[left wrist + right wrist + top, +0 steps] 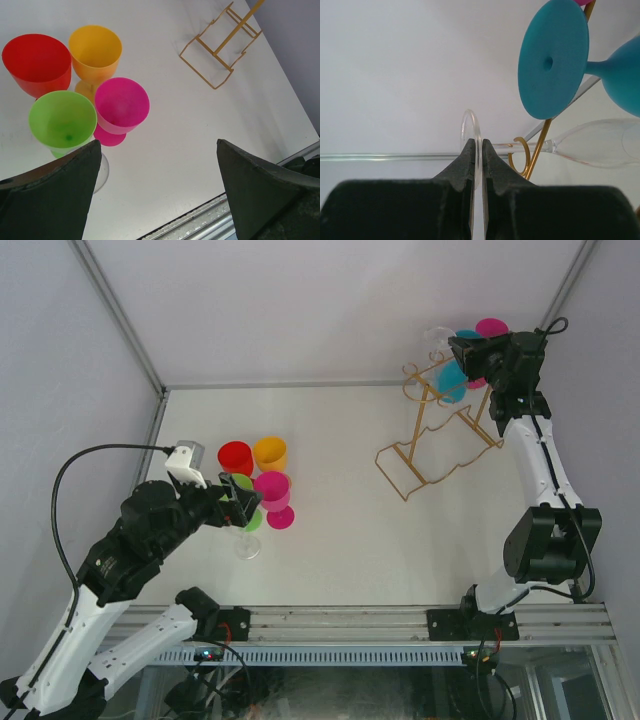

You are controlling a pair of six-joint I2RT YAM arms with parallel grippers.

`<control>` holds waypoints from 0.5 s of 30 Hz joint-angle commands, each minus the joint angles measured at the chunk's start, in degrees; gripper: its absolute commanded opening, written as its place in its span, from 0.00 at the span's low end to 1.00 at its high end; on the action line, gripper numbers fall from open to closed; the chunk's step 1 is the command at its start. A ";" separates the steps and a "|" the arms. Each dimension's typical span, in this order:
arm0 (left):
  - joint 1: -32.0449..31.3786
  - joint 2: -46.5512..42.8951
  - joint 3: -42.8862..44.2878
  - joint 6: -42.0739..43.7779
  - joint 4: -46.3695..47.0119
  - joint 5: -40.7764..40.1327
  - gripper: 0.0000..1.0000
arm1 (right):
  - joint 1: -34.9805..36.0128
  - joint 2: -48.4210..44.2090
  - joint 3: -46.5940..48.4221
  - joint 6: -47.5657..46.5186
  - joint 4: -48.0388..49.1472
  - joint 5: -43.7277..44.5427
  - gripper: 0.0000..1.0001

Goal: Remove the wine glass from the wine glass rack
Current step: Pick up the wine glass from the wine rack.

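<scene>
The gold wire wine glass rack (pixel 440 445) stands at the back right; its curled loop (pixel 522 157) shows in the right wrist view. A clear wine glass (pixel 600 142) hangs upside down with its stem in that loop. My right gripper (pixel 476 145) is shut on the thin round foot (pixel 470 127) of this glass, high beside the rack top (pixel 478 358). A teal glass (pixel 552 57) hangs on the rack next to it. My left gripper (pixel 159 145) is open and holds nothing, above the table at the left (pixel 243 498).
A red (pixel 37 62), an orange (pixel 95 50), a pink (pixel 121 104) and a green glass (pixel 62 119) stand together on the white table under the left gripper, with a clear round foot (pixel 102 172) beside them. A magenta glass (pixel 490 328) also hangs on the rack. Walls close the back and sides.
</scene>
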 commanded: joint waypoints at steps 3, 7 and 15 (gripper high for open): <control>-0.14 -0.48 -1.29 -0.91 1.82 0.39 1.00 | 1.61 0.96 4.40 0.99 3.93 2.62 0.00; -0.14 -0.61 -1.39 -0.78 1.64 0.32 1.00 | 2.20 2.07 6.27 0.93 3.37 2.42 0.00; -0.14 -0.87 -1.20 -0.67 1.56 0.20 1.00 | 3.19 5.50 11.60 -0.82 1.83 -1.47 0.00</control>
